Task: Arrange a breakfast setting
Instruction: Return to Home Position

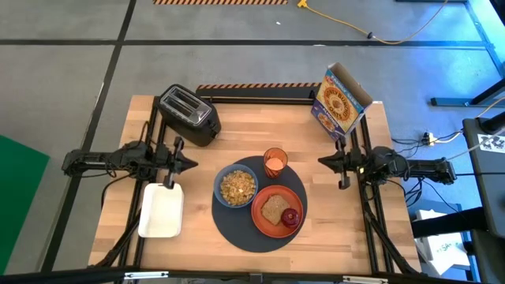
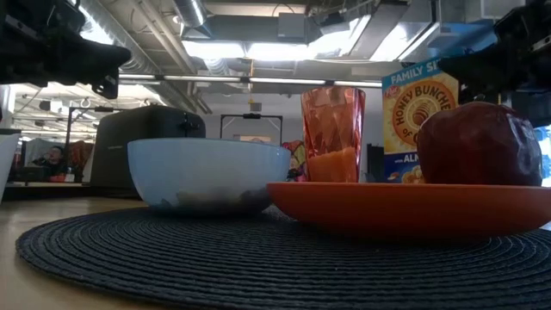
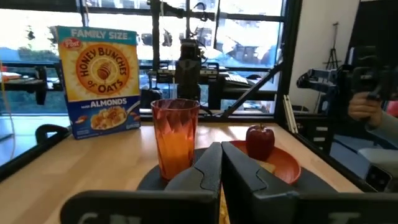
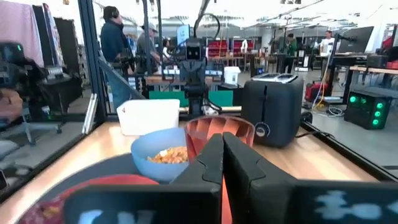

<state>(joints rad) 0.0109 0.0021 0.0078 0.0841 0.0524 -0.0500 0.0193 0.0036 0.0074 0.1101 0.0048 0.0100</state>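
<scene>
My left gripper (image 1: 189, 164) and right gripper (image 1: 323, 162) hang clenched and empty at mid-left and mid-right over the wooden table (image 1: 237, 126). At lower centre, the round dark-grey mat (image 1: 233, 225) bears the blue bowl (image 1: 217, 188), the orange cup (image 1: 274, 162) and the orange plate (image 1: 259, 223) with toast (image 1: 274, 209) and an apple (image 1: 291, 217). People (image 4: 115, 37) stand in the workshop beyond.

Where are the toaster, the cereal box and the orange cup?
toaster (image 1: 188, 115): high view, its slotted top.
cereal box (image 1: 338, 109): high view, its printed front.
translucent orange cup (image 1: 274, 162): high view, its open top.
</scene>
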